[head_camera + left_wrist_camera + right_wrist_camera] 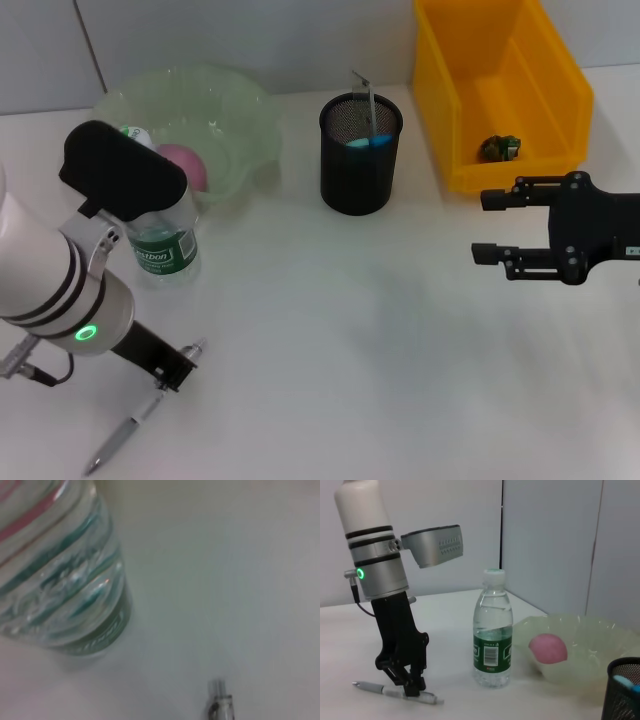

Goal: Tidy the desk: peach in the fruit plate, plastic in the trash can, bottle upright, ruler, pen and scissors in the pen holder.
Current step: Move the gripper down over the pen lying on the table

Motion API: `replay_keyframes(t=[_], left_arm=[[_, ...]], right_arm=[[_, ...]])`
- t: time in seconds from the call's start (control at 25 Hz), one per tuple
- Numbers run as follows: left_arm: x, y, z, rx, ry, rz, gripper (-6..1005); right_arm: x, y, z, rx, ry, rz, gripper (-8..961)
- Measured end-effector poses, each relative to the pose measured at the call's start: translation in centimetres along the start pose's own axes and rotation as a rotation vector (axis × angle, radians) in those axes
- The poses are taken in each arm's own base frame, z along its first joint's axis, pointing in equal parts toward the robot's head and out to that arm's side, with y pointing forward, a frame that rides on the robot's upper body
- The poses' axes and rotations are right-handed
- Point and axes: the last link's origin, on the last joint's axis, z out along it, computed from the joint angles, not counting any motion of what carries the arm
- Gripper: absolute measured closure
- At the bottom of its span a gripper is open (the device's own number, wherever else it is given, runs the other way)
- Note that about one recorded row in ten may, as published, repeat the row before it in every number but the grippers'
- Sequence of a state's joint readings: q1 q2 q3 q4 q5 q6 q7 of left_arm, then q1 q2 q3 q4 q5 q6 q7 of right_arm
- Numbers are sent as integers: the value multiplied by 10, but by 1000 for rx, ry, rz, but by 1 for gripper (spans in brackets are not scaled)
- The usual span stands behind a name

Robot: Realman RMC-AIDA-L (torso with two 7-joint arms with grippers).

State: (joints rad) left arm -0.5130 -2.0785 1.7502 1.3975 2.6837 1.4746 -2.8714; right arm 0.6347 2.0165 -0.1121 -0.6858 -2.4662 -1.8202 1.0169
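Note:
A silver pen (125,432) lies on the white desk at the front left. My left gripper (176,377) is down on its upper part, shut on it while it rests on the desk; the right wrist view shows the left gripper (413,690) at the pen (370,686). The clear bottle (165,245) stands upright just behind. A pink peach (186,166) lies in the pale green fruit plate (245,110). The black mesh pen holder (360,155) holds a ruler and blue-handled scissors. Crumpled plastic (499,148) lies in the yellow trash can (560,90). My right gripper (487,226) hovers open at the right.
The bottle (65,580) fills the upper left of the left wrist view, with the pen tip (220,705) beside it. The bottle (492,640), peach (547,647) and pen holder (622,690) stand in a row along the back. A wall runs behind the desk.

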Motion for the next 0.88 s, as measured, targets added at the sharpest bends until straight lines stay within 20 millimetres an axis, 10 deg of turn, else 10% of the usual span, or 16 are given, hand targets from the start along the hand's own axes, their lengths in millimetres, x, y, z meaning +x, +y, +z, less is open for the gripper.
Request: replay_keyframes(t=[0.6,0.88], left_arm=[[-1,6,-11,-9,0,11,866],[-7,10,-16,-17,-33,19,713]], right_arm=[[-1,-3,-12,65,-50,14,287],[-7,-4,-17,55,-60,14,287]])
